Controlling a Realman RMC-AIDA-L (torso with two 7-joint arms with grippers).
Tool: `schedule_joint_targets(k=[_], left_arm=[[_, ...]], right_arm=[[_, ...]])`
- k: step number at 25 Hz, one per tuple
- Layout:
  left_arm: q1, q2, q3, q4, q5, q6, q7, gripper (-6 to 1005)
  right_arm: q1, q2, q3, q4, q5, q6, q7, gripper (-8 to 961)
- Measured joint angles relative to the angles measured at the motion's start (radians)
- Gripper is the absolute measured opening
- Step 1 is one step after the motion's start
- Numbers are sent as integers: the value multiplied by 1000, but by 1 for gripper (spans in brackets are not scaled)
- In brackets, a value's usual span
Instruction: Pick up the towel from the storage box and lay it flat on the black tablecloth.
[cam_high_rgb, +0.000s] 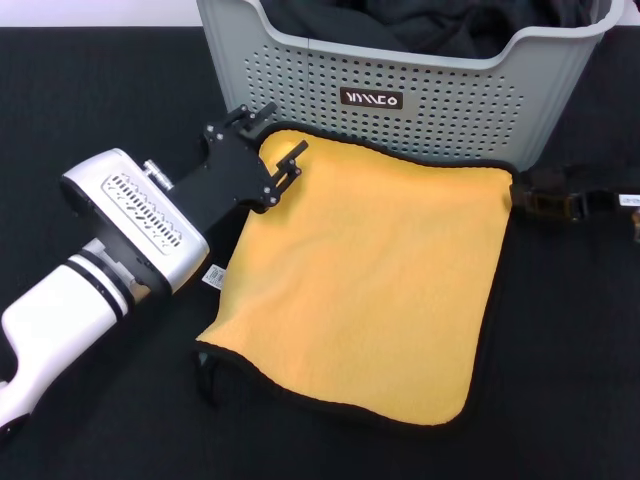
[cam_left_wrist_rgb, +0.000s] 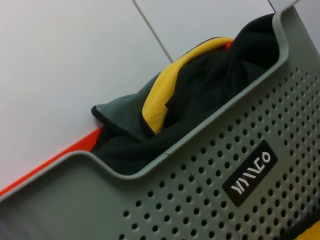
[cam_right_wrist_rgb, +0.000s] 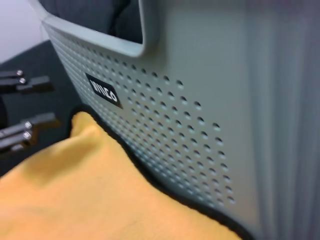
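Note:
The towel (cam_high_rgb: 370, 280) lies spread orange-yellow side up on the black tablecloth (cam_high_rgb: 100, 100), just in front of the storage box (cam_high_rgb: 440, 100). One near corner is slightly folded under. My left gripper (cam_high_rgb: 286, 126) is open over the towel's far left corner, with nothing between its fingers. The right wrist view shows the towel (cam_right_wrist_rgb: 75, 190) against the box wall (cam_right_wrist_rgb: 200, 100), and the left gripper (cam_right_wrist_rgb: 50, 100) with its fingers apart. My right gripper (cam_high_rgb: 530, 195) sits low at the towel's far right corner, touching or nearly touching its edge.
The box (cam_left_wrist_rgb: 200, 190) holds bundled black fabric (cam_left_wrist_rgb: 200, 95) and another orange-yellow and grey cloth (cam_left_wrist_rgb: 160, 95). A white wall stands behind it. Black tablecloth stretches on both sides of the towel and toward the front edge.

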Motion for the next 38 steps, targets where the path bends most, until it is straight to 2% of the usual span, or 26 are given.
schedule_joint_targets(k=[6,9,10,14,15,18,21,23,27,31,35,38], left_arm=[[36,6,1,26,7,21,-90,613],[54,13,1,32,7,74,-182,737],[57,18,1,32,9,96,-226,778],[65,51,2,22,46,169,-398,820],[66,59,2,22,63,185,-436,831],[65,106,-1,23,156,292,-622,862],[52,160,-4,28,266,423,-784,894],[35,192,-6,26,334,532,-866,894],[0,243,-7,27,427,729,-973,894],[-33,270,-8,28,486,846,-1023,893],[-65,279,-9,29,544,872,-1062,893],[-72,280,-9,29,563,873,-1073,894]], right_arm=[[-55,-6,125,-66,0,186,26,483],[-77,-6,190,-87,0,279,22,623],[-78,-5,201,-89,0,310,12,650],[-62,4,207,-90,12,388,-73,760],[-58,5,203,-90,19,396,-99,759],[-44,7,191,-91,41,423,-181,756],[-15,8,189,-92,54,476,-251,754],[-3,9,189,-103,70,527,-310,752],[-6,10,164,-177,113,607,-365,751],[-44,9,50,-310,196,616,-385,749],[-92,11,-35,-451,251,617,-394,748],[-98,11,-47,-466,265,617,-394,748]])
